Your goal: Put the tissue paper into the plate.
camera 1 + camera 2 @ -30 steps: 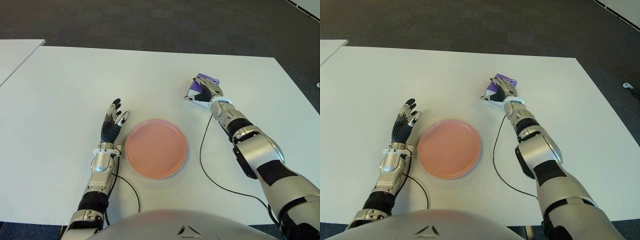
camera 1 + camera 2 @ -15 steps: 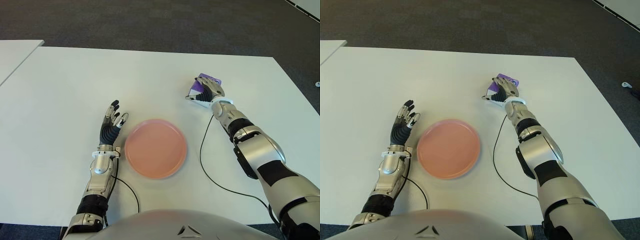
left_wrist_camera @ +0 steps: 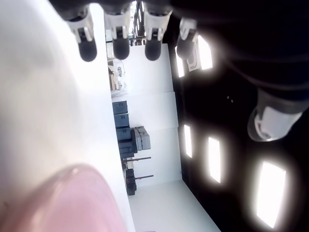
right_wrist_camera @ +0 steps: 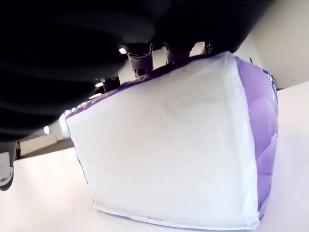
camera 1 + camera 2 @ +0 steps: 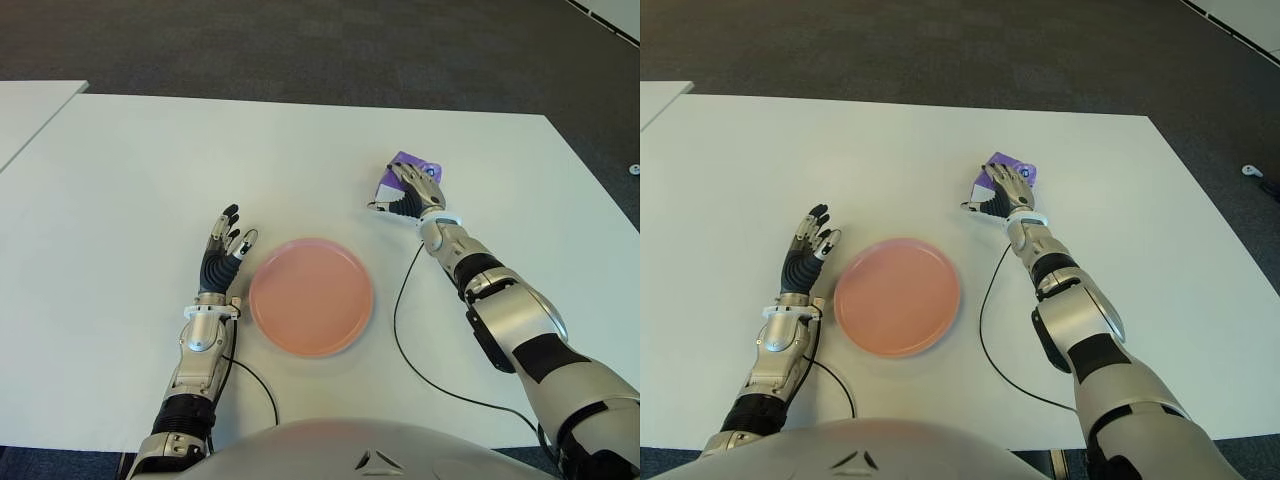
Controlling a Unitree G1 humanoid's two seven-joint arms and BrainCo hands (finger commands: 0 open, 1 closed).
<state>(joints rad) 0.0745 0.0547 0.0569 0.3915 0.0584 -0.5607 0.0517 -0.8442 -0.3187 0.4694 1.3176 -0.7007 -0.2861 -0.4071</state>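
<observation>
The tissue pack (image 5: 421,163), purple with a white end, is at the right of the white table (image 5: 150,170). My right hand (image 5: 405,190) lies over it, fingers hooked across its top and thumb at its side. In the right wrist view the pack (image 4: 169,154) fills the space under the palm, its lower edge close to the table. The pink plate (image 5: 310,296) stands in the middle near me with nothing in it. My left hand (image 5: 222,248) shows just left of the plate, fingers spread and holding nothing.
A black cable (image 5: 400,320) runs along the table from my right wrist, to the right of the plate. A second white table (image 5: 30,110) stands at the far left. Dark floor lies beyond the far edge.
My right hand and the tissue pack have shifted slightly toward me, and the fingers lie flatter over the pack. The left hand has drawn back a little.
</observation>
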